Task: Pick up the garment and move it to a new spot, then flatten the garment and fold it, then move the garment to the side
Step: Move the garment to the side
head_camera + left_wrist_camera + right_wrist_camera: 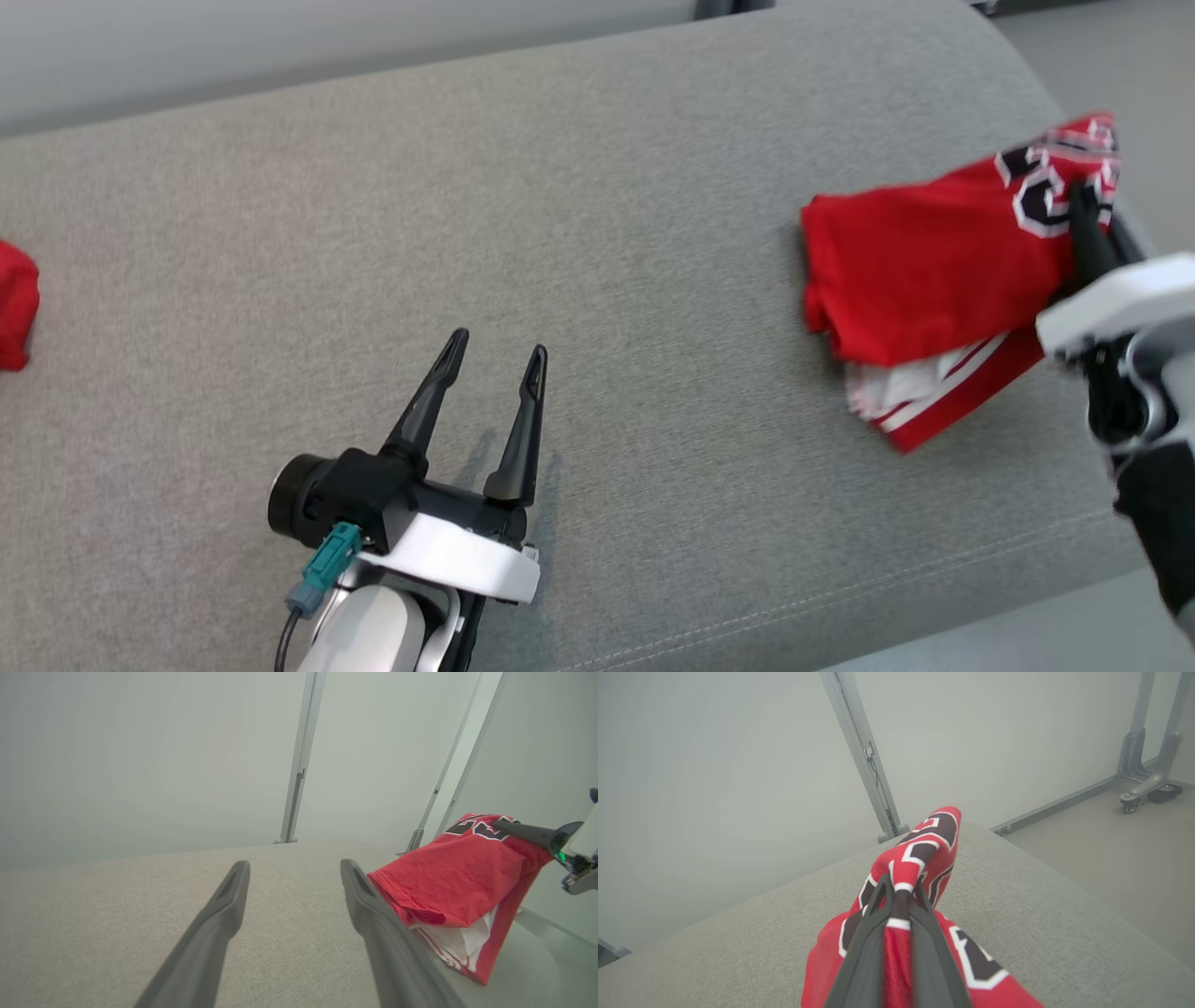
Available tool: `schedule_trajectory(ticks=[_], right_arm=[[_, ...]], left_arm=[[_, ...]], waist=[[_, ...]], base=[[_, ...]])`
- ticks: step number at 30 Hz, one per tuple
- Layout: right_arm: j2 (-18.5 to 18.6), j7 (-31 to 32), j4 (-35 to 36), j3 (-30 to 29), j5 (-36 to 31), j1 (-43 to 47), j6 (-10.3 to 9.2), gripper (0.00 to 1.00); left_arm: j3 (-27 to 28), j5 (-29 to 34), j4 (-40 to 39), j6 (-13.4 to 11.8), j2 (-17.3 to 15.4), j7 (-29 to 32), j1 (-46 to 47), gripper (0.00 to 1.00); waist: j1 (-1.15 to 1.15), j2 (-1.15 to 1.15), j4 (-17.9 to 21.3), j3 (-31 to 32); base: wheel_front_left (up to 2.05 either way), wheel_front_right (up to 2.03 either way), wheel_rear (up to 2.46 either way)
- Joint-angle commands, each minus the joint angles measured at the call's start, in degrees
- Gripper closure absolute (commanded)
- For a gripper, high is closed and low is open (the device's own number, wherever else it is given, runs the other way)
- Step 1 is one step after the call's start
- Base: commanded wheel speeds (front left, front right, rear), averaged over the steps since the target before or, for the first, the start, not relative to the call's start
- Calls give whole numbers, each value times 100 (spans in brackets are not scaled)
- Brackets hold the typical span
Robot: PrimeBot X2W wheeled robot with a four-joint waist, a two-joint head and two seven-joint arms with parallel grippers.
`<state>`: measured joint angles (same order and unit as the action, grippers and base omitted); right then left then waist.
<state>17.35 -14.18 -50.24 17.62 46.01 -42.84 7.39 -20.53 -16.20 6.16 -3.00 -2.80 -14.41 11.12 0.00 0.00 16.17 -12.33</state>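
Head view: the folded red garment (924,280) lies at the right edge of the grey cushion (597,233), long axis running across toward that edge. The right gripper (1088,201) reaches in from the lower right, pinched shut on the numbered end. The left gripper (498,350) sits near the front edge, spread wide and empty, well apart.

Left wrist view: the left gripper (294,865) points over bare cushion. The garment (444,877) is off to its right, with the gripped end raised.

Right wrist view: the right gripper (901,886) clamps a fold of garment (934,840), so the sideways move likely falls to this nearer arm.
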Motion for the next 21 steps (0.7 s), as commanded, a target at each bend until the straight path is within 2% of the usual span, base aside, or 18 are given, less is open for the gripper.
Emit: schedule_trajectory(ticks=[1,10,15,21], right_arm=[[79,-82,208,64,79,-393,10,100],[214,-11,-22,323,143,-1814,10,100],[260,71,-386,487,122,-2622,10,100],[482,113,-907,568,138,-3473,10,100]], left_arm=[[162,65,-252,32,-8,-59,268,0],[192,186,-418,139,-10,-59,452,0],[154,241,-459,210,-10,-59,615,0],[44,310,-417,316,-10,-59,848,0]], waist=[[0,0,-187,-244],[0,0,-575,-802],[0,0,-830,-1166],[0,0,-1184,-1602]], base=[[0,0,0],[0,0,0],[0,0,0],[0,0,0]])
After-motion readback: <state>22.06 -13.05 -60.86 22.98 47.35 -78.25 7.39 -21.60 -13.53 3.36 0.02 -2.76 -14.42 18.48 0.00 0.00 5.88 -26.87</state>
